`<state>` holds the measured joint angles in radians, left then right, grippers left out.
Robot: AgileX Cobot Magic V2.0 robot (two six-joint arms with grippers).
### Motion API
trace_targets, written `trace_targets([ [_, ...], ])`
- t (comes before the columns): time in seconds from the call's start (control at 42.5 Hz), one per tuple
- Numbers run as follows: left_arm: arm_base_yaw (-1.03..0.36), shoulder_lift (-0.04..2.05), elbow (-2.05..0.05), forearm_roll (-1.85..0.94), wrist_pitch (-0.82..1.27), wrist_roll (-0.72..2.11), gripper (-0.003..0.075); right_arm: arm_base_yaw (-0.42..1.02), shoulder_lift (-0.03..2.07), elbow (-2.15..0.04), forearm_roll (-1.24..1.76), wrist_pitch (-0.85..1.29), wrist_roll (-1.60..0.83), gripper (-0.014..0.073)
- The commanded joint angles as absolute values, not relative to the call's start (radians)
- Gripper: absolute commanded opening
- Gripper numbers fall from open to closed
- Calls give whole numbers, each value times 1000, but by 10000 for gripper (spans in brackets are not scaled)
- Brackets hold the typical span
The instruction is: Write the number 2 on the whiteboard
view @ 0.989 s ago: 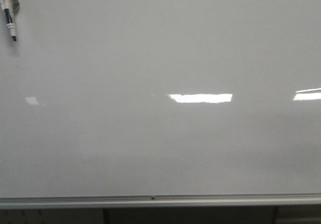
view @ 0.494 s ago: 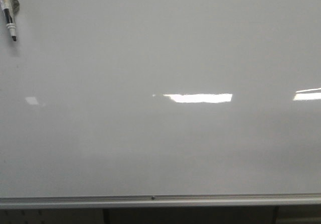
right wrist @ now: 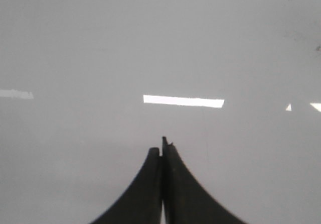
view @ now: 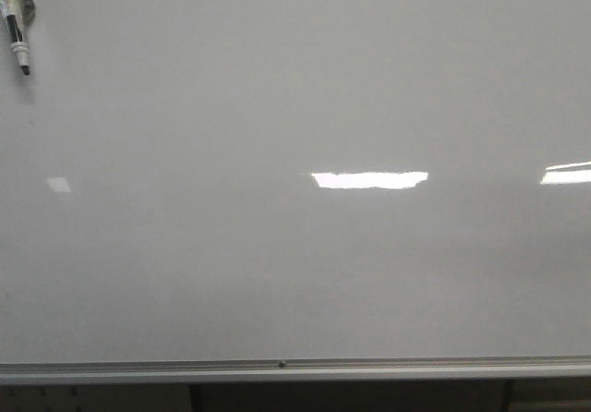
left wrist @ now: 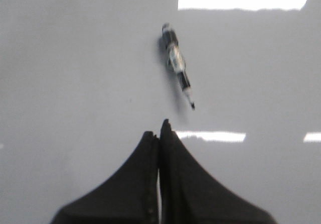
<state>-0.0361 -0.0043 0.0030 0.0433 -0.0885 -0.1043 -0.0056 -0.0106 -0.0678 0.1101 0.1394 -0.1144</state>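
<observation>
The whiteboard point(view: 295, 264) fills the front view, glossy white-grey with light reflections and a silver rail point(view: 295, 368) along its lower edge. No number 2 shows on it. A black-and-white marker point(view: 17, 29) sits at the board's top left corner, tip down. The marker also shows in the left wrist view point(left wrist: 178, 66), ahead of my left gripper point(left wrist: 159, 131), which is shut and empty. My right gripper point(right wrist: 161, 148) is shut and empty, facing bare board point(right wrist: 160, 48). Neither gripper shows in the front view.
Faint dark smudges point(right wrist: 301, 35) mark the board in the right wrist view. Below the rail a dark gap with upright supports point(view: 194, 398) shows.
</observation>
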Motion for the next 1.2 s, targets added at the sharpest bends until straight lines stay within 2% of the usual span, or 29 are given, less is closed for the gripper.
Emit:
trace_targets([
  [0.0,-44,-14,-58,45,-223,-114,-19,-12,1,-200,122,143,-113,-117],
  [0.141,-44,58,-224,86,-71,-114,-19,-12,112,-368,155,260,-113,-117],
  [0.306,-44,268,-410,94,111,-107,-20,-12,311,-520,159,316,-113,-117],
  [0.447,-44,429,-492,124,152,-107,-20,-11,428,-580,162,346,-113,-117],
  [0.589,-44,491,-512,122,148,-107,-6,-11,448,-583,165,351,-113,-91],
  [0.636,-44,497,-512,122,148,-107,34,-11,447,-583,165,353,-113,-43],
  [0.683,-44,499,-512,120,148,-107,107,-11,447,-583,165,353,-113,45],
  [0.73,-44,499,-512,120,148,-107,212,-11,447,-583,165,355,-113,122],
  [0.753,-44,499,-512,120,148,-107,295,-11,447,-583,165,356,-113,187],
  [0.8,-44,499,-512,120,146,-107,403,-11,447,-583,165,356,-113,282],
  [0.824,-44,499,-512,120,143,-107,482,-11,447,-583,165,356,-113,324],
  [0.871,-44,499,-512,120,138,-107,577,-11,447,-583,165,356,-113,391],
  [0.918,-44,499,-512,110,136,-109,638,-11,447,-583,165,356,-113,433],
  [0.965,-44,504,-512,94,136,-109,665,-11,447,-583,165,356,-113,454],
  [1.177,-44,691,-580,13,138,-109,638,-11,447,-583,171,356,-113,449],
])
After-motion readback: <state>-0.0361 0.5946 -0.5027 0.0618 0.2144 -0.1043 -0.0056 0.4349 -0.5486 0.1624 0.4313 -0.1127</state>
